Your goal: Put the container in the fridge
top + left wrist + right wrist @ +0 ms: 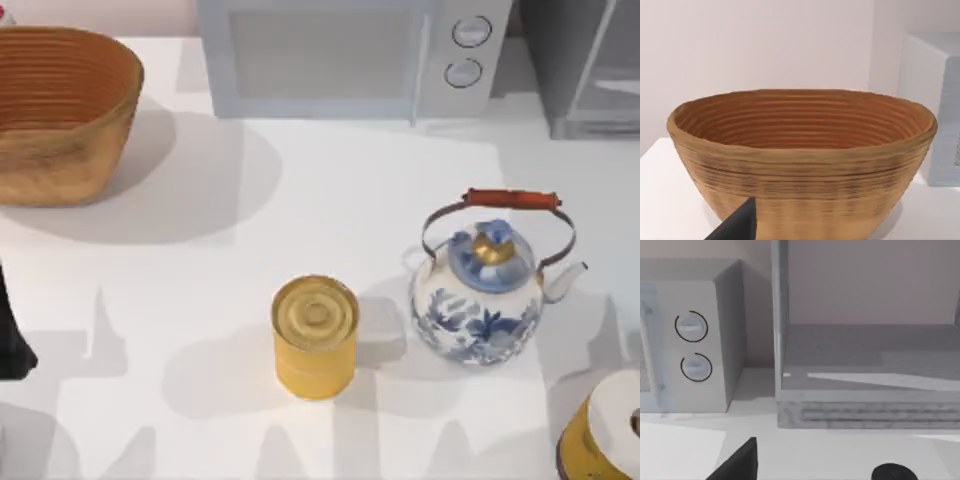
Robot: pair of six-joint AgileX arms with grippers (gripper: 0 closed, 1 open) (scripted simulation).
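Nearest the camera's lower edge in the top view, at the table's right corner, part of a yellow-sided round thing with a white top, cut off by the frame; hard to say what it is. At the left edge, a dark sliver of the left arm; whether its pincer is apart or together cannot be told, with a single dark fingertip showing in the left wrist view. Likewise for the right arm: one dark fingertip in the right wrist view, state of the pincer not to be told. Next, upright near the middle front, the yellow can, lid closed, contents unseen, standing free. Just beside it to the right, apart from it, a blue-and-white porcelain teapot with a red-gripped wire handle, lid on. Farther back at the left, a woven oval basket, nothing inside, ribbed interior bare in the left wrist view. At the back centre, a light grey microwave with two round dials, door closed. At the back right, the grey fridge, well apart from the can; in the right wrist view its inner floor visible and bare, seemingly with the door swung open.
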